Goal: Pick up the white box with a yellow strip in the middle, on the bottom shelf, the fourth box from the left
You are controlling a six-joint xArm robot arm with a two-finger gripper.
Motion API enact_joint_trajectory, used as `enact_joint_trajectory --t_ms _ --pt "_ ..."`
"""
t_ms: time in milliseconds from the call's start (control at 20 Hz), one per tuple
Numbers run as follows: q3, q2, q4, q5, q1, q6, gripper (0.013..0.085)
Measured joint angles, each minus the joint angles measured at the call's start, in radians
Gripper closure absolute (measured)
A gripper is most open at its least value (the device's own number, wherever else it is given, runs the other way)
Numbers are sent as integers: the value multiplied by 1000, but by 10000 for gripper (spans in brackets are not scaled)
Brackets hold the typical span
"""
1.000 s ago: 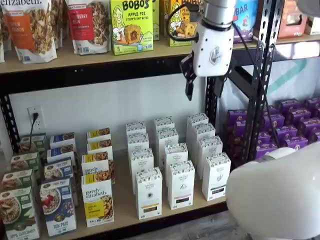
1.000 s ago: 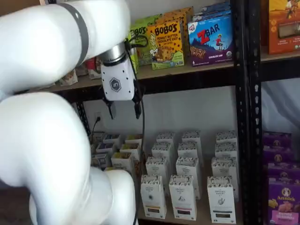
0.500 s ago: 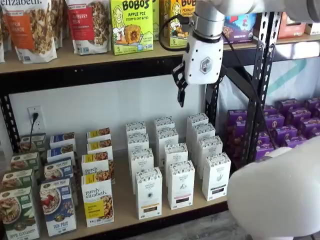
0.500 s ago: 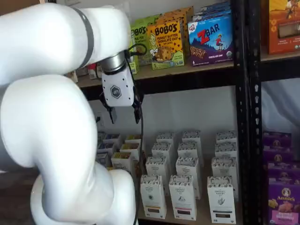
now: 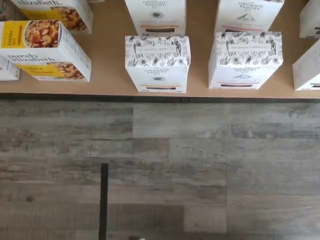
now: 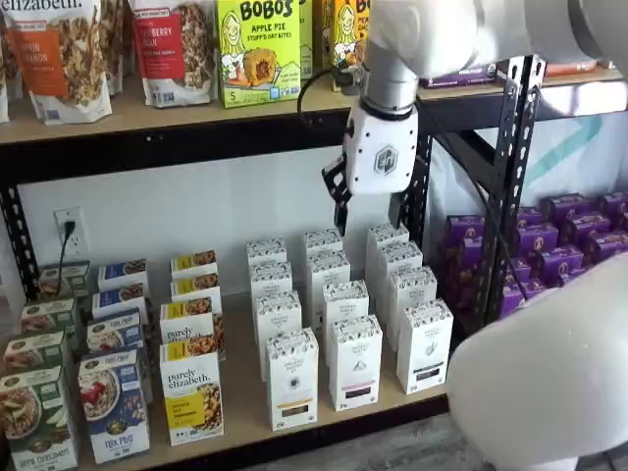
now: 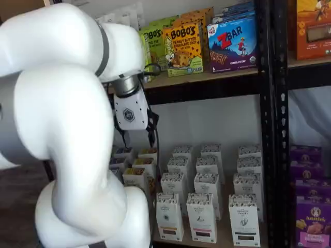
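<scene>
Item: the white box (image 6: 292,380), front row, bottom shelf (image 6: 240,402), beside the purely elizabeth box (image 6: 192,392). I see the gripper (image 7: 137,135) hanging well above, fingers spread with a visible gap, holding nothing.

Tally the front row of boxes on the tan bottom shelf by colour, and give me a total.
White cartons: 3
Yellow-panel purely elizabeth box: 1
Blue box: 1
Green box: 1
Total: 6
</scene>
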Motion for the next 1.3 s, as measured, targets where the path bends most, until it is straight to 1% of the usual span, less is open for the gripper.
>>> enact_joint_trajectory --t_ms 200,350,450,550,650,750,850,1100,1150,1250,1300 --pt "28 39 -26 -70 10 23 130" --pt "66 53 -41 -159 9 30 130" --pt "70 87 -51 -185 8 37 130" --pt "75 119 -73 -213 12 55 130" --pt "83 155 -77 -255 14 62 130" --pt "89 186 -69 -293 15 59 130" --pt "95 230 -45 -342 19 47 130" --pt "103 309 -11 -441 26 27 130" --pt "100 326 -23 -451 28 40 130" --pt "89 366 -78 -464 35 91 130" --pt "86 391 -93 -485 36 105 130"
